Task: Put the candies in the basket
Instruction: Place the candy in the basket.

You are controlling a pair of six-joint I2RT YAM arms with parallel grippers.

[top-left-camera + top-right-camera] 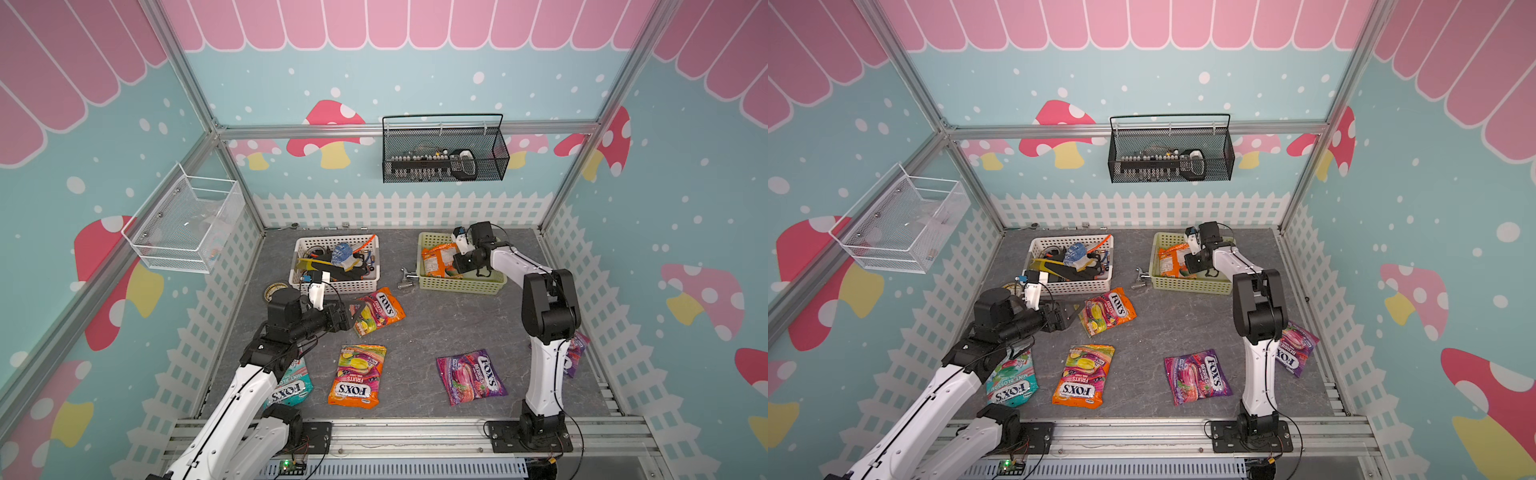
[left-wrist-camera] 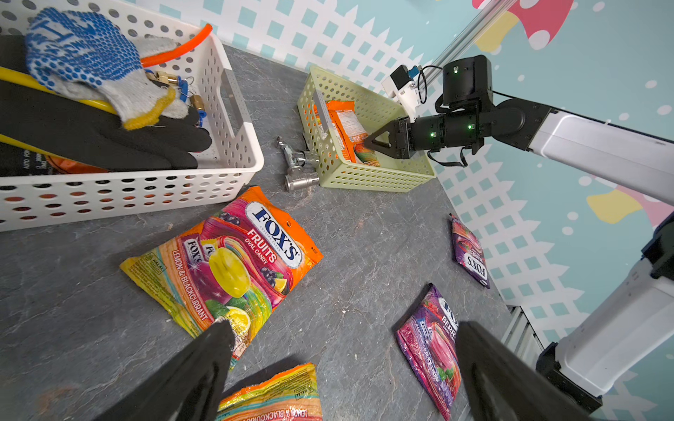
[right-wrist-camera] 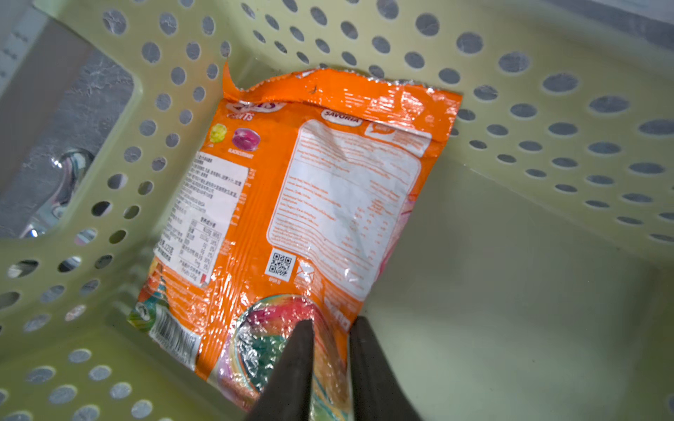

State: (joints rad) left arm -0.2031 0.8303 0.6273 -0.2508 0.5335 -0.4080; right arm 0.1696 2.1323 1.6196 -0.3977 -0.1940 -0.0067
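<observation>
L gripper (image 2: 343, 325) hangs wide open, well above a fruits bag (image 2: 233, 262) by the white basket (image 2: 240, 145), prob lined up to pinch its edge; 4 more candies (image 1: 357, 376) lie loose on the table (image 1: 436, 324). R gripper (image 3: 332, 328) is down in the basket (image 1: 461, 286), jaws a slit apart astride an orange bag (image 3: 310, 182) propped vs its wall; can't tell if pinched or free

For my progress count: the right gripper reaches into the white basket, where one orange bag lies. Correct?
No: the right gripper reaches into the yellow-green basket, not the white one, where one orange bag lies; the right wrist view shows it.
</observation>
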